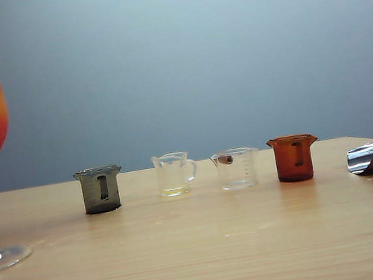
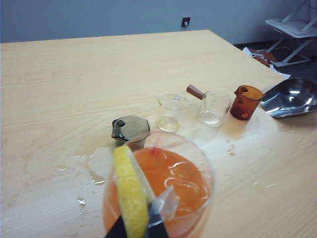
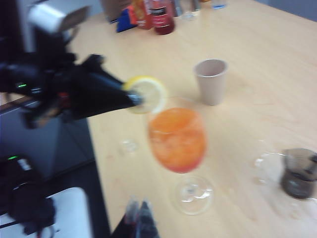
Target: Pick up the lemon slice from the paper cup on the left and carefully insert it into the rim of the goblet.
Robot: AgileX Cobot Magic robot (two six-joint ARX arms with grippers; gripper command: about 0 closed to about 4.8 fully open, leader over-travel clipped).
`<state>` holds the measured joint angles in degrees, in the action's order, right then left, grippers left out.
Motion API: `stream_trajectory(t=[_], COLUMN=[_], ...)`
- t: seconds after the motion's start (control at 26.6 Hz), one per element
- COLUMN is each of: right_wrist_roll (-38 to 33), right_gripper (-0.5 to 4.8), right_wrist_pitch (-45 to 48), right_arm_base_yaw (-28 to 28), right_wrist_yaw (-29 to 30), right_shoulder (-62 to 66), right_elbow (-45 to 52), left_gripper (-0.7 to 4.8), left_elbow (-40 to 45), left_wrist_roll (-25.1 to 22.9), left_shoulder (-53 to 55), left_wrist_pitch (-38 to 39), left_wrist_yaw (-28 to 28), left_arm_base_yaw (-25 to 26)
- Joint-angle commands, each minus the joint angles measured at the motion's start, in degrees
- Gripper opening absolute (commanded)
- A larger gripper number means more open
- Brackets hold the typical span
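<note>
Left gripper (image 2: 134, 229) pinching lemon slice (image 2: 130, 196), holding it upright just above goblet (image 2: 158, 193) rim, over orange drink. Paper cup (image 3: 211, 81) standing beyond goblet, apart. Right gripper (image 3: 140, 213) hovering high above table, fingertips pressed together, holding nothing. Grey cup (image 2: 130, 131) sitting just beside goblet, wet patches around it.

Left arm (image 3: 59, 91) black, tapered to slim pincer (image 3: 134, 98), green LED, white cylinder atop; right pincer (image 3: 140, 214) dark w/ clear tips.
</note>
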<state>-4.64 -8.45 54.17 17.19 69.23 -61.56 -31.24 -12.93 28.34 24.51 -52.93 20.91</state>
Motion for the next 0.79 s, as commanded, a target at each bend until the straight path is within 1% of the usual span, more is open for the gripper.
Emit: stream_trajectory(t=[0.04,0.15,0.23,0.38,0.6,0.79], right_wrist_roll=[0.4,0.4,0.4,0.4,0.4,0.4], right_gripper=[-0.07,-0.07,-0.07,-0.07,-0.07,-0.07], right_wrist_pitch=[2.3,2.7,2.7,2.6,1.7,1.0], right_arm_base_yaw=[3.1,5.3,5.5,5.5,5.5,5.5], right_wrist_yaw=[-0.9,-0.9,-0.9,-1.1,-2.1,-3.4], right_shoulder=[-0.1,0.0,0.0,0.0,0.0,0.0], right_elbow=[-0.3,-0.3,-0.3,-0.3,-0.2,-0.2], left_gripper=[-0.06,-0.06,-0.06,-0.06,-0.06,-0.06], left_elbow=[-0.2,-0.2,-0.2,-0.2,-0.2,-0.1], left_wrist_roll=[-0.6,-0.6,-0.6,-0.6,-0.6,-0.6], left_shoulder=[-0.1,-0.1,-0.1,0.1,2.1,2.4], left_wrist_pitch=[-0.4,-0.3,-0.3,-1.2,-2.1,-1.6], left_wrist_yaw=[0.6,0.8,2.6,4.5,4.2,4.7], left_arm_base_yaw=[0.0,-0.1,-0.1,-1.0,-3.8,-3.9])
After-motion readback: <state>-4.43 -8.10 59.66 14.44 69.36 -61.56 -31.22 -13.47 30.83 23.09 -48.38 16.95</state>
